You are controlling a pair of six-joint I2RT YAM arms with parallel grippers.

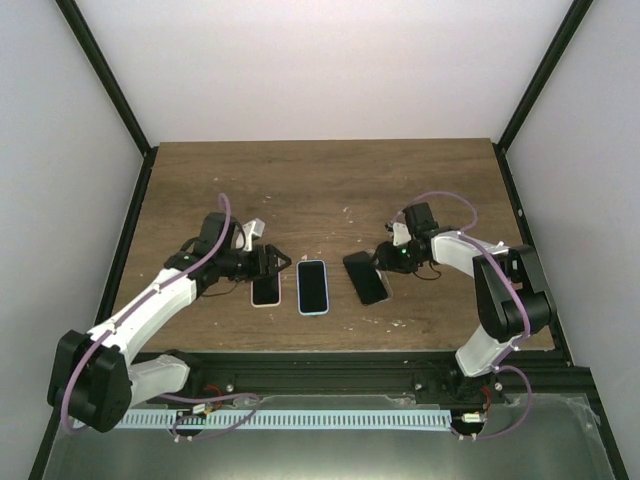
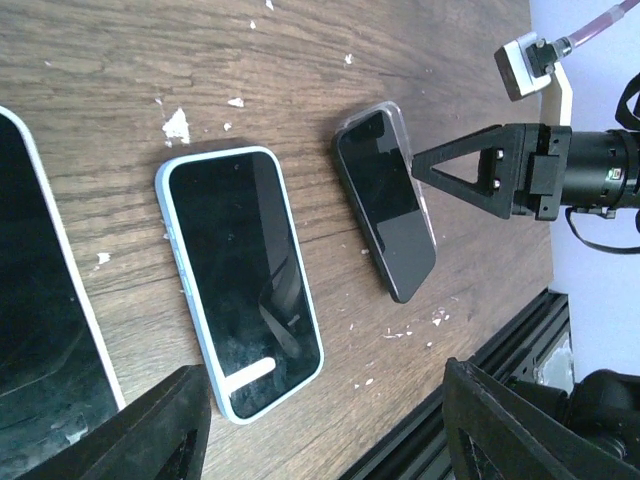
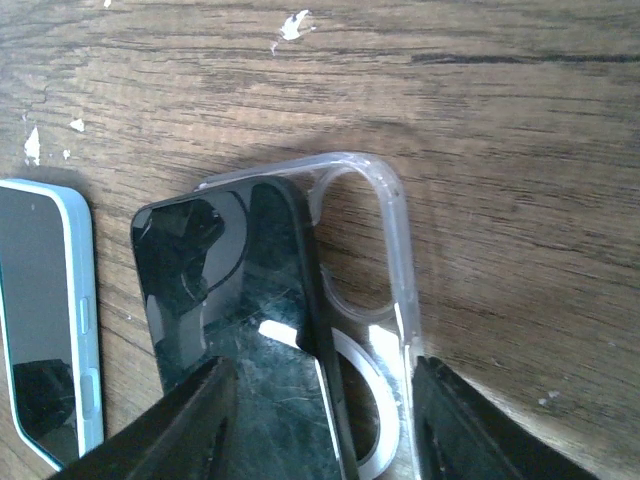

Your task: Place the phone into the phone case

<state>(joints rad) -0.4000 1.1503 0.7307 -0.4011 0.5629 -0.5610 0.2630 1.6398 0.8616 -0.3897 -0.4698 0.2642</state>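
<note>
A black phone (image 3: 230, 320) lies askew on a clear phone case (image 3: 398, 240). Its left half hangs past the case's rim, and the case's right side and ring (image 3: 360, 400) are uncovered. My right gripper (image 3: 325, 430) is low over their near end, part shut. Its left finger (image 3: 190, 430) is over the phone's screen and its right finger (image 3: 480, 430) is just outside the case's right rim. From above, phone (image 1: 366, 278) and right gripper (image 1: 384, 258) sit right of centre. My left gripper (image 1: 272, 262) stands open and holds nothing.
A phone in a light blue case (image 1: 313, 286) lies at the centre, also seen in the left wrist view (image 2: 240, 275). A phone with a white rim (image 1: 265, 290) lies just left of it, under the left gripper. The table's front edge rail (image 1: 400, 360) is near.
</note>
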